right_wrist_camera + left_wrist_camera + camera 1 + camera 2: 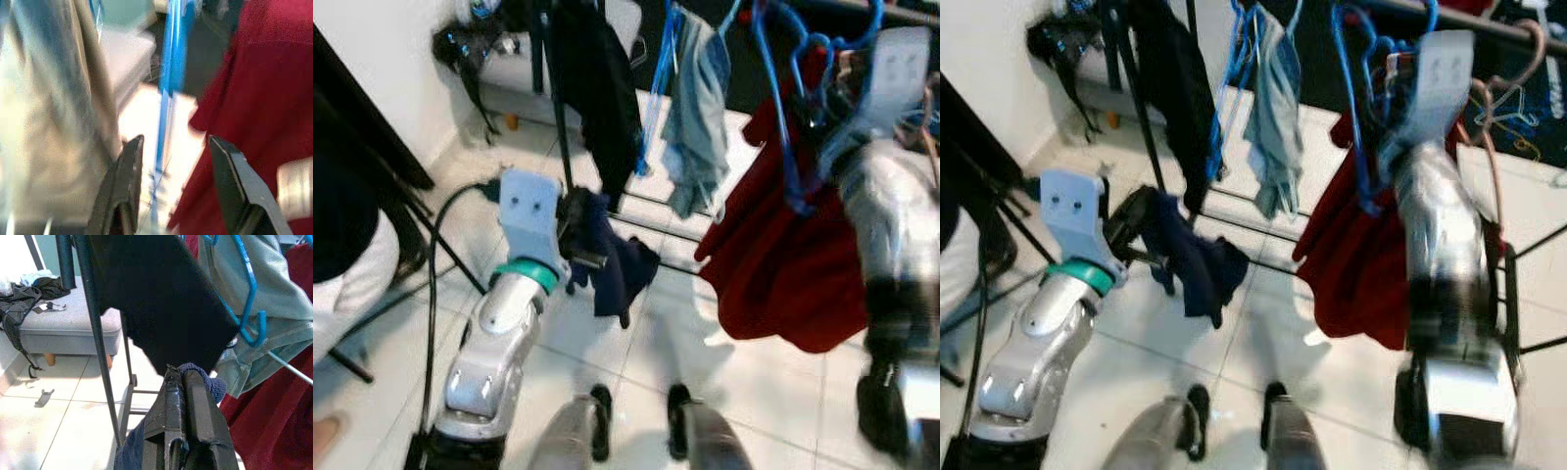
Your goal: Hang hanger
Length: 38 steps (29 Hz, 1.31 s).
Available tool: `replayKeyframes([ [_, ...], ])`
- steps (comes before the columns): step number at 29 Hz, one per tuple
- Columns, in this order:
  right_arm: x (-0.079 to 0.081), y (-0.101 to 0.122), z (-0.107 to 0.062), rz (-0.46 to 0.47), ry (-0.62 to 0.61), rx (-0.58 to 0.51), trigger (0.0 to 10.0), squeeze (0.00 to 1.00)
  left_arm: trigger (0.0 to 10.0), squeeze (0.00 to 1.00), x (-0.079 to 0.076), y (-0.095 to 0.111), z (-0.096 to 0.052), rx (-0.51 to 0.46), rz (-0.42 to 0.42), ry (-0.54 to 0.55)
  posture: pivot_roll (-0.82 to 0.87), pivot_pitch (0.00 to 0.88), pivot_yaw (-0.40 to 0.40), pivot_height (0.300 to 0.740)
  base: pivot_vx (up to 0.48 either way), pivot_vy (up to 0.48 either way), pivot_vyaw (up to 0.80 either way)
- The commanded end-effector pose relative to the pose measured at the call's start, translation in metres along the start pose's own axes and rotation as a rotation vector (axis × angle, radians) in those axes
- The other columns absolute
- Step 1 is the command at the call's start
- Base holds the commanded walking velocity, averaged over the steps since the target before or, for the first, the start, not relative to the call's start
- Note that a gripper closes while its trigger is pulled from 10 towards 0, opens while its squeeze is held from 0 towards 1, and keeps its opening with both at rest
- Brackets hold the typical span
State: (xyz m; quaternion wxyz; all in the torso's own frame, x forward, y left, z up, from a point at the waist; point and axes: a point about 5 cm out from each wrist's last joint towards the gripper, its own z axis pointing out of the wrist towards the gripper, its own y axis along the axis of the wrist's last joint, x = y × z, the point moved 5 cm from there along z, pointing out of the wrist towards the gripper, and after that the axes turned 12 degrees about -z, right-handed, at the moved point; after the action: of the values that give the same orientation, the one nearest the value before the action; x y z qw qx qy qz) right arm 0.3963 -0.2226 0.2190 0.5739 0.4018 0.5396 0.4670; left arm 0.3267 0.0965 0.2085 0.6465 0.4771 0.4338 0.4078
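Feet of the robot [636,421] on white floor tiles [578,333]. Left gripper [183,379] low, jaws pressed together on a dark navy garment [617,269] that droops toward the floor. Right gripper [173,156] raised at the clothes rack [93,333], jaws apart with a blue hanger [166,98] running between them; contact cannot be told, view blurred. Red garment [783,264] hangs beside it, grey-green garment [695,117] and black garment [597,88] further along. Grey sofa [63,328] behind.
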Motion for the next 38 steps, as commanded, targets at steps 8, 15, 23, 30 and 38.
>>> replayKeyframes([
  [8,0.036,0.005,-0.044,-0.039,-0.04,-0.154,10.0,0.0,10.0,0.0,-0.007,-0.002,0.0,0.01,-0.013,-0.027,-0.11,0.226,0.06,0.74,0.0,0.0,0.0],
  [15,0.055,0.013,-0.065,-0.062,0.009,-0.205,10.0,0.0,10.0,0.0,-0.008,-0.003,-0.001,0.011,-0.016,-0.033,-0.11,0.215,0.059,0.74,0.0,0.0,0.0],
  [23,0.071,0.007,-0.075,-0.056,0.049,-0.182,10.0,0.0,10.0,0.0,-0.007,-0.001,-0.003,-0.005,0.012,-0.027,-0.11,0.204,0.053,0.74,0.0,0.0,0.0],
  [30,0.095,-0.003,-0.079,-0.024,0.101,-0.18,10.0,0.0,10.0,0.0,0.001,-0.002,-0.008,-0.019,0.021,0.013,-0.09,0.169,0.038,0.74,0.0,0.0,0.0],
  [38,0.11,-0.014,-0.078,-0.006,0.136,-0.176,10.0,0.0,10.0,0.0,0.006,-0.008,-0.009,-0.022,-0.013,0.05,-0.09,0.088,0.007,0.74,0.0,0.0,0.0],
])
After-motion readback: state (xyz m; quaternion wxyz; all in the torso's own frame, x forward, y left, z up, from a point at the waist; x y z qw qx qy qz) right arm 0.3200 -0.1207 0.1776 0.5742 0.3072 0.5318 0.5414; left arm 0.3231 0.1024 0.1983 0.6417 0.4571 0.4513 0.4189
